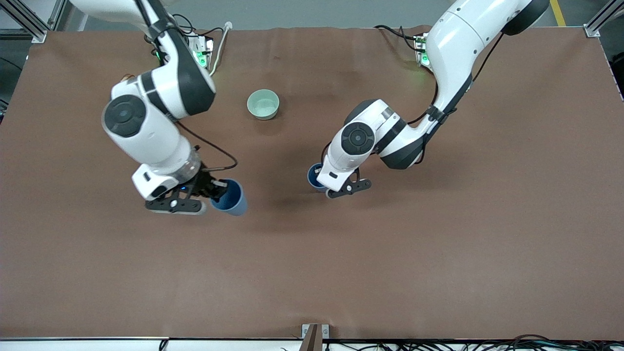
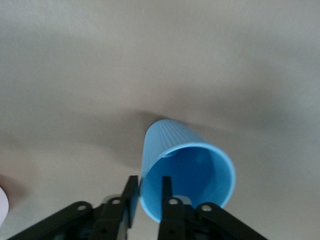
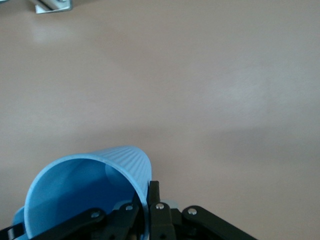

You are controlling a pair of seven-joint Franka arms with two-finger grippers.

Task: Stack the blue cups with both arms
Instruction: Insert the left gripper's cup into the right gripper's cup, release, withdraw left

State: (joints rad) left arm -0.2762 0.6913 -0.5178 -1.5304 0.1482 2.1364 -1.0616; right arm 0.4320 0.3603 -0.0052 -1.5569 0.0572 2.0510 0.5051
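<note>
- The right tool (image 1: 214,195) is clamped on the rim of one blue cup (image 1: 230,197), one finger inside the wall and one outside; the right wrist view shows the same pinch (image 3: 148,212) on that cup (image 3: 90,187).
- This cup looks lifted and tilted, its mouth turned toward the right arm, over bare table toward the right arm's end.
- The left tool (image 1: 325,187) is open around the second cup's rim, not gripping it; the left wrist view shows the fingers (image 2: 149,212) straddling the wall of that cup (image 2: 187,172).
- Most of the second cup is hidden under the left wrist in the front view. Whether it sits on the table or is just off it, I cannot tell.
- Progress, as I judge it: one cup is picked, which is the first half. The stacking itself is not yet done; the cups are well apart, with open table between them.
- What is left: bring one cup over the other, line up the mouths, drop it in, and release.
- The table (image 1: 438,243) is covered in a plain brown mat, smooth and flat.
- A mint-green bowl (image 1: 263,104) stands upright between the arms, farther from the front camera than both cups and not in their way.
- Past the table edge there are aluminium frame posts (image 1: 29,22) at the corners, grey floor, and cables (image 1: 487,343) along the near edge.
</note>
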